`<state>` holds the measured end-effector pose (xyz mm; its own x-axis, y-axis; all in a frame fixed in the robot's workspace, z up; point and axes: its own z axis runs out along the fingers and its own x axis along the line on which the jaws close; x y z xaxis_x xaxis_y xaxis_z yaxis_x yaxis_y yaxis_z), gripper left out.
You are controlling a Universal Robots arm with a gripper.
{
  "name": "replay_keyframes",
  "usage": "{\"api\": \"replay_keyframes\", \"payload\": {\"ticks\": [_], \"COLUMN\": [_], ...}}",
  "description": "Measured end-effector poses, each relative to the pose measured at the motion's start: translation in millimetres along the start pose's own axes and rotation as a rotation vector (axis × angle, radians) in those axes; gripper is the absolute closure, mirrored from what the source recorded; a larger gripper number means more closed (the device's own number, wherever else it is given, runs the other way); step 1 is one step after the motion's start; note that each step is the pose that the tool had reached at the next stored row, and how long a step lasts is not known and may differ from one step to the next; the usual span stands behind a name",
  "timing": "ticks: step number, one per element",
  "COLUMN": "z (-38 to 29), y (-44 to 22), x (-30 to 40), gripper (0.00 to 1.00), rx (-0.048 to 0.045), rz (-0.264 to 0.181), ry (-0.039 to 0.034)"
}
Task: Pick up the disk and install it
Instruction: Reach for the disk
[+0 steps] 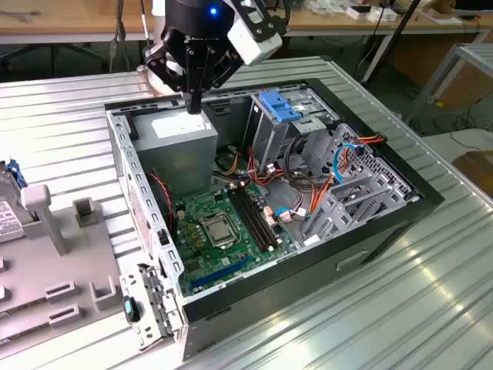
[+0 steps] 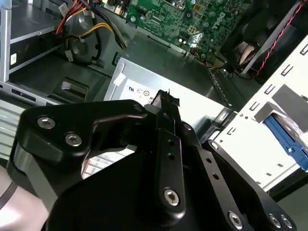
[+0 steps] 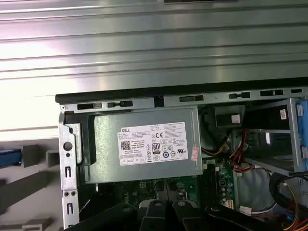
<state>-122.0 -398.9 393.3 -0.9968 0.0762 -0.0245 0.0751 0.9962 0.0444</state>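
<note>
Currently, the disk (image 1: 6, 212) sits at the exterior view's left edge, on the grey fixture (image 1: 54, 270) beside the computer case (image 1: 385, 223). The frame edge cuts it off. A blue rail end shows above a strip of white label. I cannot tell its long axis or which way it points from the part that shows.

My claw (image 1: 194, 106) is well apart from the disk, over the far corner of the open case. Its fingers are closed together and hold nothing. They point down at the grey power supply box (image 1: 181, 142), just above its white sticker. In the second wrist view this box lies directly under the fingertips (image 2: 163, 98).

Surroundings, working outward:
- The case side wall (image 1: 142, 208) and an upright grey post (image 1: 42, 216) on the fixture stand between my claw and the disk.
- The green motherboard (image 1: 223, 231) lies on the case floor next to the power supply box.
- A bare blue bracket (image 1: 281, 106) sits on top of the drive cage (image 1: 269, 135).
- Red, orange and blue cables (image 1: 308, 196) run between the cage and the board.
- The case rests on a ribbed metal table (image 1: 431, 308).
</note>
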Motion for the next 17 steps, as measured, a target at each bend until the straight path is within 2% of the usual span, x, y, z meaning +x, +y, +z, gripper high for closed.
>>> {"api": "replay_keyframes", "payload": {"ticks": [6, 7, 9, 11, 12, 14, 15, 17], "z": [-0.1, -0.3, -0.5, -0.9, -0.9, -1.0, -1.2, -1.4], "y": [-0.3, -0.8, -1.3, -1.0, 1.0, 3.0, 3.8, 3.3], "x": [4.3, 10.0, 17.2, 35.5, 41.9, 49.4, 57.4, 66.8], "gripper": [0.89, 0.89, 0.89, 0.89, 0.89, 0.89, 0.89, 0.89], "rx": [0.0000, 0.0000, 0.0001, 0.0000, 0.0000, 0.0000, 0.0002, 0.0000], "rz": [0.000, 0.000, 0.000, 0.000, 0.000, 0.000, 0.000, 0.000], "ry": [0.0000, 0.0000, 0.0001, 0.0000, 0.0000, 0.0000, 0.0001, 0.0000]}}
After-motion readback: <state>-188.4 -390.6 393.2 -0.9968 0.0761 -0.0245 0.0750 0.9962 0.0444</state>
